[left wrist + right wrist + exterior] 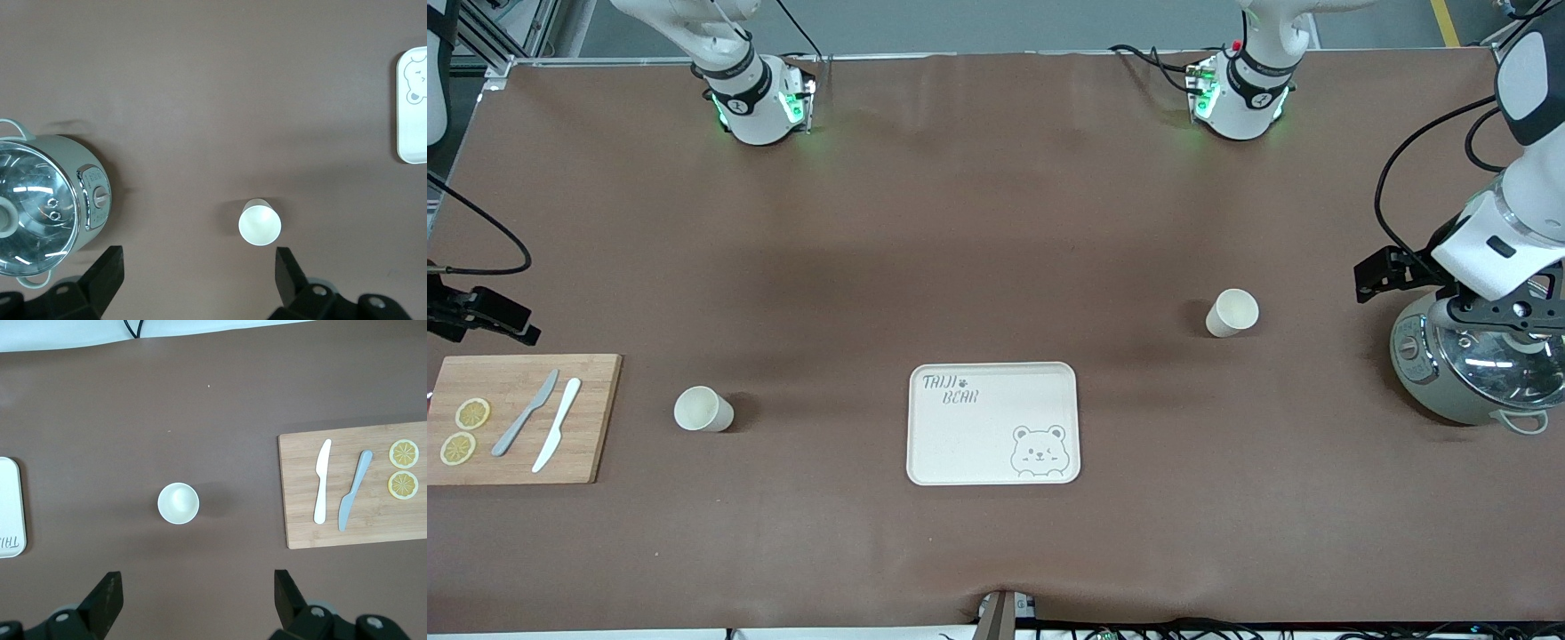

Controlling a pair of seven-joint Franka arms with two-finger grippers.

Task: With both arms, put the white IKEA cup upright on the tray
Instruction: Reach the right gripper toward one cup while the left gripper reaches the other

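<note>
Front view shows two white cups upright on the table: one [1232, 313] toward the left arm's end, one [703, 409] beside the cutting board [520, 419]; tray [993, 423] between them. Left tool [199, 277] and right tool [198, 600] hover spread.

Cream tray [960, 444] with grey bear print, centre frame. White cups [703, 410] [1232, 313]. Yellow lemon slices [472, 413] on tan board [587, 418], lower left. Brown table [996, 222].
</note>
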